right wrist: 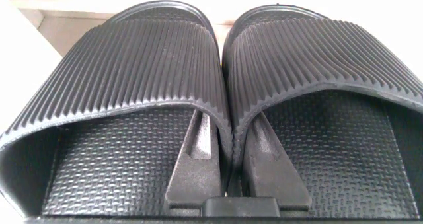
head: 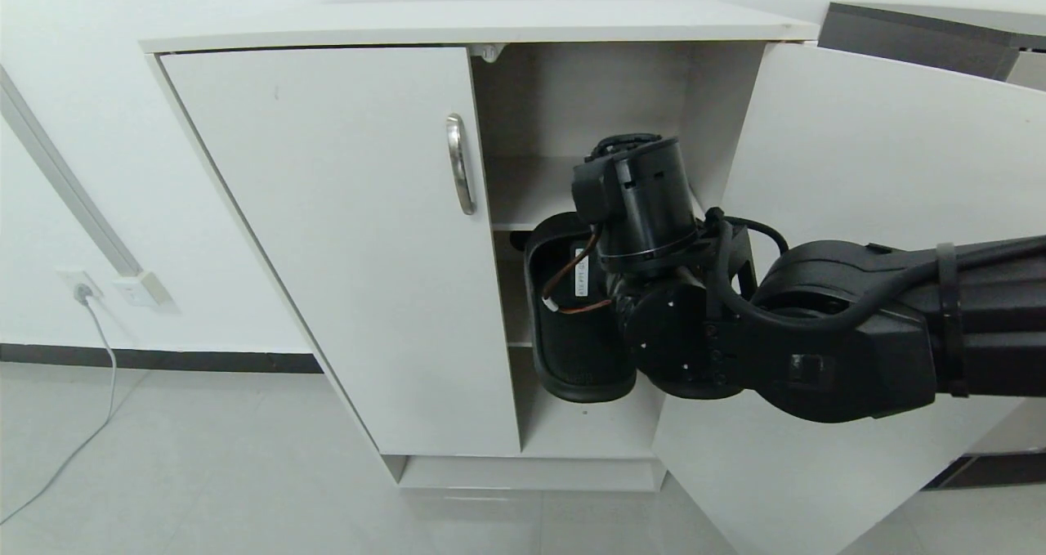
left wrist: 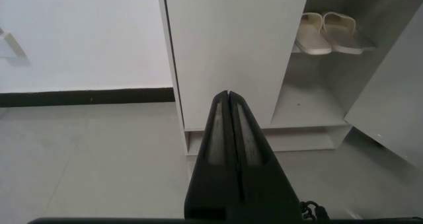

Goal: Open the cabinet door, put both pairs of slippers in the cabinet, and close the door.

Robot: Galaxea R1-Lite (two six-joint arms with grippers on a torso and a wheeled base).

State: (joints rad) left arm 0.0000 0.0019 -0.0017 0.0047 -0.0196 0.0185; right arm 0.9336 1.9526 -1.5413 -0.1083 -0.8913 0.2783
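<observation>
The white cabinet (head: 343,236) has its left door shut and its right door (head: 858,154) swung wide open. My right gripper (right wrist: 228,128) is shut on a pair of black ribbed slippers (right wrist: 158,72), pinching their two inner side walls together. In the head view the black slippers (head: 572,351) hang heels down in the open right half, in front of the lower shelves. A beige pair of slippers (left wrist: 330,32) lies on a shelf inside, above the bottom compartment. My left gripper (left wrist: 228,95) is shut with nothing in it, well above the floor in front of the cabinet.
The shut left door carries a metal handle (head: 460,163). The open door (left wrist: 390,112) juts out on the right. A wall socket with a cable (head: 82,289) sits at the left. A grey unit (head: 923,36) stands beyond the cabinet. Grey tiled floor (left wrist: 86,158) lies open at the left.
</observation>
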